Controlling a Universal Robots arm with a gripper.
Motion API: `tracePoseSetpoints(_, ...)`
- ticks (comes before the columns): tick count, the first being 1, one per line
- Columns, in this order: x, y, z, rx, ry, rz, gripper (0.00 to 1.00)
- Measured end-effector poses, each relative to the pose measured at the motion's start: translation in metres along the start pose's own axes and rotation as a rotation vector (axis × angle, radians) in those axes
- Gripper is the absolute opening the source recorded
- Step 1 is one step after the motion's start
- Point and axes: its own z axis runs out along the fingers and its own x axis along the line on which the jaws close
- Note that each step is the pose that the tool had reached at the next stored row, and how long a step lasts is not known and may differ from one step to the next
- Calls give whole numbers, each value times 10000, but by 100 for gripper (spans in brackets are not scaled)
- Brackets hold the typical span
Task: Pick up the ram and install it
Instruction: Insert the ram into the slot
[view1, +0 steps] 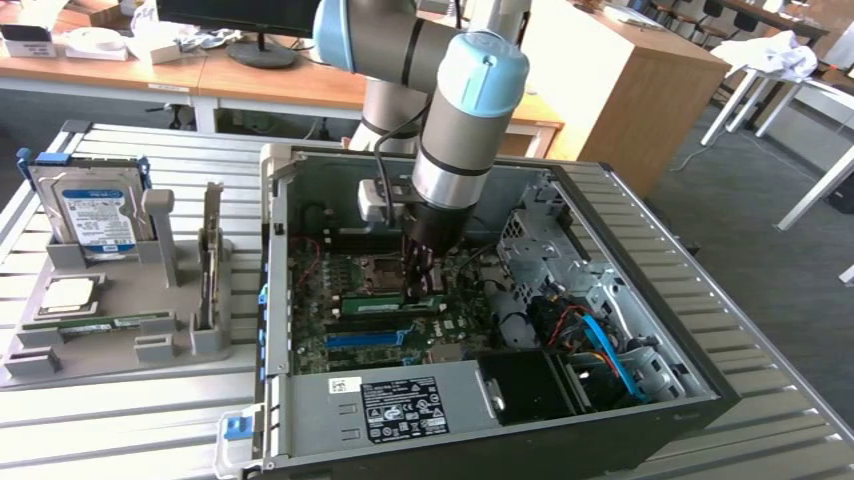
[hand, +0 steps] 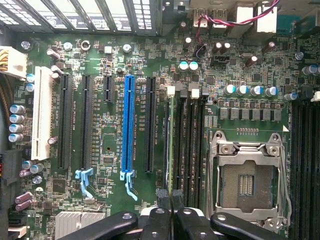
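The ram (hand: 170, 140) is a slim green stick seen edge-on, standing upright in a memory slot beside the empty CPU socket (hand: 247, 180). My gripper (hand: 170, 196) is at one end of it, its two dark fingertips (hand: 162, 194) pressed close together with the ram's thin edge between them. In the exterior view the gripper (view1: 424, 288) reaches straight down into the open computer case (view1: 694, 370), right over the green ram (view1: 387, 303) on the motherboard.
A blue slot (hand: 129, 125) and black expansion slots lie beside the memory slots. Cables and a drive bay crowd the case at the exterior view's right. Outside, a grey tray (view1: 80, 350) holds a hard drive (view1: 94, 215), an upright card (view1: 210, 250) and another green stick (view1: 100, 322).
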Motion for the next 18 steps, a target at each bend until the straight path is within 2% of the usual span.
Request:
tracePoseSetpoints(1, 0, 0, 0, 1, 1, 0, 19)
tracePoseSetpoints(2, 0, 0, 0, 0, 2, 0, 19)
tracePoseSetpoints(3, 0, 0, 0, 1, 2, 0, 25)
tracePoseSetpoints(8, 0, 1, -22, 2, 0, 1, 25)
tracePoseSetpoints(12, 1, 4, -162, 1, 2, 1, 25)
tracePoseSetpoints(18, 1, 11, -432, 0, 3, 1, 25)
